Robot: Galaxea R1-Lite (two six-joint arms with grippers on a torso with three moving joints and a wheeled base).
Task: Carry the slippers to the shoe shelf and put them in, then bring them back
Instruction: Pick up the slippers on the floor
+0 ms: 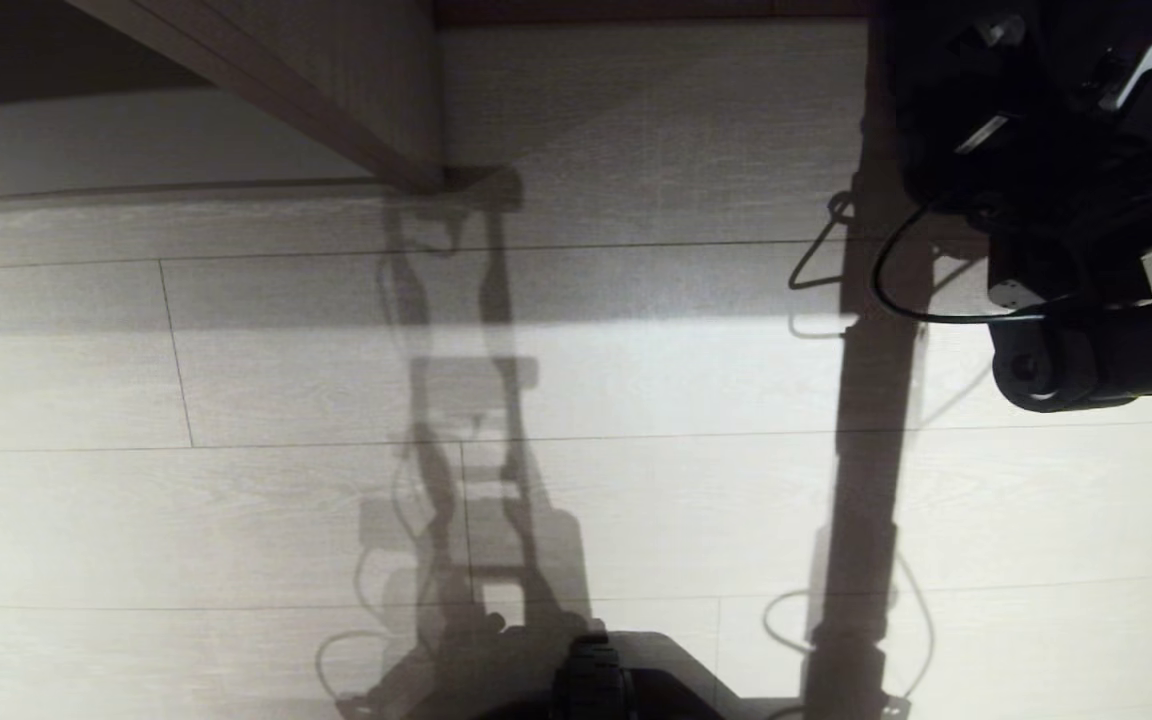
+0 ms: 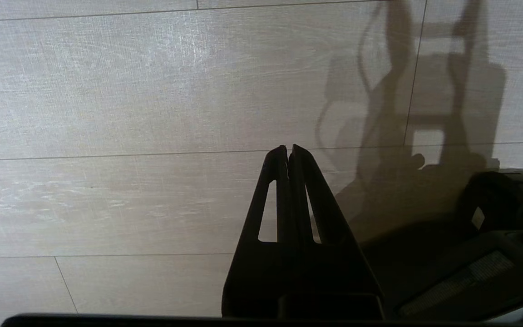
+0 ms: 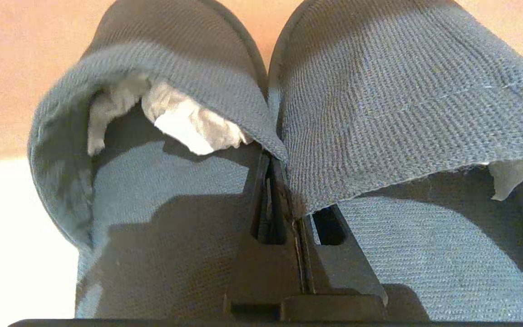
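The right wrist view is filled by the slippers, two blue-grey fabric ones side by side: one (image 3: pixel 184 59) and the other (image 3: pixel 379 100). Crumpled white paper (image 3: pixel 189 122) is stuffed in their toes. My right gripper (image 3: pixel 282 181) is shut on the slippers' adjoining inner edges, and fabric covers its tips. In the head view the right arm (image 1: pixel 1066 200) is a dark mass at the top right, and the slippers cannot be made out there. The shoe shelf (image 1: pixel 336 80), with its slanted panel and pale base board, lies at the top left. My left gripper (image 2: pixel 288 150) hangs shut and empty over the floor.
Pale wood-plank floor (image 1: pixel 236 500) spreads before me, crossed by my own shadow. My dark base (image 1: pixel 596 680) shows at the bottom edge. A black cable (image 1: pixel 896 290) loops off the right arm. An orange-brown surface (image 3: pixel 16 68) lies behind the slippers.
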